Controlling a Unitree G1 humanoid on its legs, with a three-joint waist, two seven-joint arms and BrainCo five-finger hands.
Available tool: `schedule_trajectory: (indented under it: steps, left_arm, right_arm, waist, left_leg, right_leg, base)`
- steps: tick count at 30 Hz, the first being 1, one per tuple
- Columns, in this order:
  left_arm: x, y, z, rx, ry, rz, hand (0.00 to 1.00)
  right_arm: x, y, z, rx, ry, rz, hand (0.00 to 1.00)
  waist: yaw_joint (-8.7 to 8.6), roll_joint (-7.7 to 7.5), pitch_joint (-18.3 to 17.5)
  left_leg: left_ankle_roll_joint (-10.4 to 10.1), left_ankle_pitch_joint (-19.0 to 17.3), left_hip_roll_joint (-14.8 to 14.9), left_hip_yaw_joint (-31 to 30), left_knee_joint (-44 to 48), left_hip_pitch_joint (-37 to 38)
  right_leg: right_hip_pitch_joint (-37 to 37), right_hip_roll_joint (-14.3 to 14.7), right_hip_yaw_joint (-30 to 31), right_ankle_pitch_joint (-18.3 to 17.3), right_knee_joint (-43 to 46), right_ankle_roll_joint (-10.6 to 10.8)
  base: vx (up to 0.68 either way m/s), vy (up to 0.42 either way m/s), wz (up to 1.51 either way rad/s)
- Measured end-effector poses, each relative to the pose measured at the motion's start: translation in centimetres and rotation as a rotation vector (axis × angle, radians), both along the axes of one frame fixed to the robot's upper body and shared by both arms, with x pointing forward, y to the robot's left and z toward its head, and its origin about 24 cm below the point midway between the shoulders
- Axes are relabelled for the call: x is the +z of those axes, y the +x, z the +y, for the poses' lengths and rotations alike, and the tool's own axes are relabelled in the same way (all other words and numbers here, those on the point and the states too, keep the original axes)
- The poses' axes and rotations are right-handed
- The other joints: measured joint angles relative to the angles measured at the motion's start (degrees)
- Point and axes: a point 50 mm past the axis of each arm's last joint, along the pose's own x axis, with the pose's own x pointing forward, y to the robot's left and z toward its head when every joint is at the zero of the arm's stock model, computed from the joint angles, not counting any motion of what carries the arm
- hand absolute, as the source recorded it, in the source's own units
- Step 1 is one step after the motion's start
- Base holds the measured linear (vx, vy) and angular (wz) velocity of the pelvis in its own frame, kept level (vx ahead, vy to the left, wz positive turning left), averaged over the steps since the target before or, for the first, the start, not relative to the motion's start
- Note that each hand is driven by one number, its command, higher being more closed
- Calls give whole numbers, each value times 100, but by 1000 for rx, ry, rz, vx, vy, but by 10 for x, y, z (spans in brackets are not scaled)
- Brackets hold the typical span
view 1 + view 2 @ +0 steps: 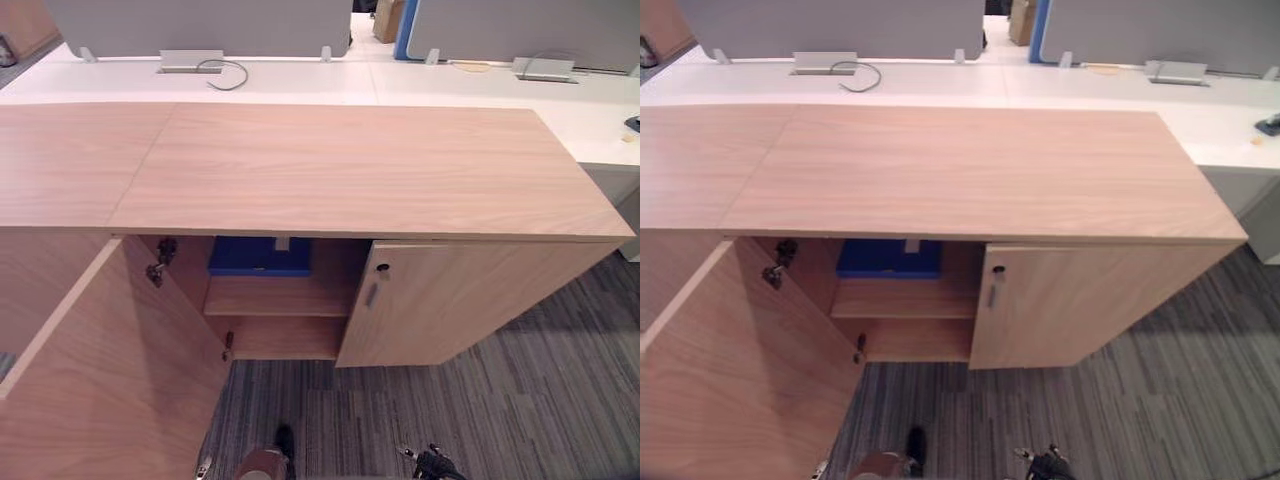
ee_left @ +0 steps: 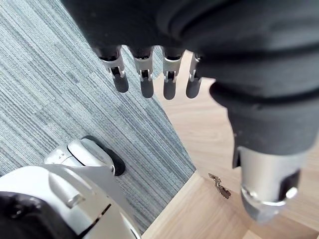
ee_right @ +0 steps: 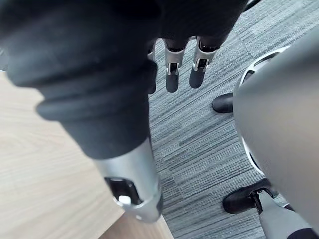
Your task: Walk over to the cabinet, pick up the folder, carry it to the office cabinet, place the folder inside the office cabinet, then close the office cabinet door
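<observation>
A blue folder (image 1: 260,255) lies flat on the upper shelf inside the low wooden office cabinet (image 1: 330,170), far back in the open left bay. The cabinet's left door (image 1: 110,380) stands swung wide open toward me. Its right door (image 1: 460,295) is closed, with a lock and small handle (image 1: 372,294) at its inner edge. My left hand (image 2: 147,74) hangs over the carpet beside the open door (image 2: 219,149), fingers straight, holding nothing. My right hand (image 3: 172,74) hangs over the carpet beside a wooden panel (image 3: 45,189), fingers straight and empty too.
White desks (image 1: 300,80) with a loose cable (image 1: 228,72) and grey partitions (image 1: 200,25) stand behind the cabinet. A lower shelf (image 1: 285,335) sits under the folder's shelf. Grey striped carpet (image 1: 520,400) lies in front. A hinge (image 2: 219,185) is mounted on the open door.
</observation>
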Motion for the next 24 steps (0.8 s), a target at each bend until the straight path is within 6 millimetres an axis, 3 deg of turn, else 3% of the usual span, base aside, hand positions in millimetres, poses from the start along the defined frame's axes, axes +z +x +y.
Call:
schedule_trajectory:
  steps: [3, 8, 9, 11, 12, 14, 16, 18, 19, 21, 22, 24]
  left_arm:
    - [0, 0, 0, -21, 7, 4, 0]
    - [0, 1, 0, -49, 11, 5, 0]
    - [0, 1, -1, -53, 10, 7, 0]
    - [1, 7, -3, -77, 16, -4, 0]
    - [1, 12, -3, -82, 19, -17, 0]
    - [5, 23, 1, -90, 47, -52, 0]
    - [7, 27, 3, -90, 63, -70, 0]
    - [9, 27, 6, -85, 87, -71, 0]
    - [10, 28, 6, -83, 98, -75, 0]
    - [8, 26, -1, -88, 85, -67, 0]
    - [8, 28, -4, -101, 84, -67, 0]
    - [7, 29, -9, -119, 81, -62, 0]
  right_arm:
    - [-1, -6, 0, -36, 1, 12, 0]
    - [-1, -5, 3, -30, 8, 10, 0]
    - [0, -5, 2, -31, 1, 5, 0]
    - [1, -13, -5, -27, -31, -4, 0]
    - [2, -14, -6, -27, -35, -10, 0]
    - [3, -10, 2, 13, -31, -25, 0]
    - [2, -10, 6, 26, -24, -22, 0]
    - [1, -13, 11, 28, -9, -9, 0]
    - [0, -16, 12, 41, -6, -1, 0]
    - [0, -20, 6, 51, -21, 5, 0]
    - [0, -20, 3, 46, -28, 6, 0]
    - [0, -22, 1, 14, -28, 11, 0]
  waist:
    - [-19, -30, -33]
    - [-35, -43, -105]
    - [-84, -34, -96]
    - [-183, 142, -138]
    - [-208, 138, -141]
    - [-155, 10, -182]
    - [-156, -83, -247]
    - [-143, -205, -325]
    - [-150, -214, -377]
    - [-147, -133, -509]
    - [-147, -65, -514]
    - [-158, -30, -518]
  left_leg:
    - [6, 484, -122, -270, -908, 465]
    - [42, 494, -255, -643, -1007, 629]
    - [77, 455, -281, -778, -929, 642]
    - [147, 129, -281, -1413, -352, 477]
    - [111, 44, -303, -1596, -125, 334]
    - [151, -107, -351, -1859, 119, 141]
    - [154, -110, -358, -1898, 77, 142]
    - [145, -102, -409, -1880, -14, 146]
    - [111, -78, -422, -1903, -79, 157]
    - [-76, 23, -228, -1939, -276, 199]
    - [-285, 167, -93, -1949, -411, 228]
    - [-377, 249, 47, -2080, -546, 256]
  right_leg:
    - [229, -15, -278, 22, -79, 17]
    - [514, -91, -513, -46, 141, -119]
    - [473, -146, -543, -89, 480, -191]
    - [-175, -283, 167, -415, 2249, -509]
    - [-315, -193, 486, -611, 2431, -491]
    - [-612, -24, 1365, -765, 2179, -193]
    - [-613, -82, 1257, -674, 1551, 11]
    - [-636, -88, 1120, -387, 1114, 37]
    - [-630, -99, 1073, -314, 1002, 209]
    - [-626, 45, 842, -302, 827, 170]
    - [-585, 150, 734, -271, 751, 113]
    - [-449, 300, 585, -225, 573, 44]
  base:
    - [118, -69, 40]
    - [91, -22, 45]
    - [56, 79, 92]
    - [42, 73, 128]
    - [-14, 19, 129]
    - [-65, -44, 108]
    - [-46, -193, 69]
    - [-5, -291, 50]
    - [13, -305, 37]
    - [38, -252, 33]
    - [85, -212, 32]
    - [92, -200, 33]
